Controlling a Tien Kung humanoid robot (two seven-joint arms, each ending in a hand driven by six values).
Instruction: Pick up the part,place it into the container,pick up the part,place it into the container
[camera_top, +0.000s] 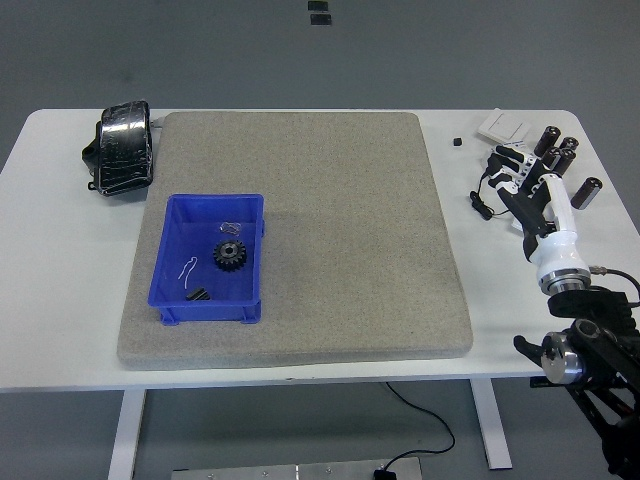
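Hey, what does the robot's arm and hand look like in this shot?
Only the right arm shows. It is black with bulky jointed links and a round silver joint cap near the table's edge. A white cylindrical wrist with a metal ring leads to the right hand, which is black and white with five slim fingers. A thin black cable loops beside the wrist.

White table (60, 300), with a big grey felt mat (330, 240), black wrapped bundle (122, 147), small black cylinders (570, 160) and flat white plate (505, 126) on top.

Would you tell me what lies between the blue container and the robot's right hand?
In the head view, only bare grey mat and a strip of white table with a small black cable on it separate the blue container from the right hand.
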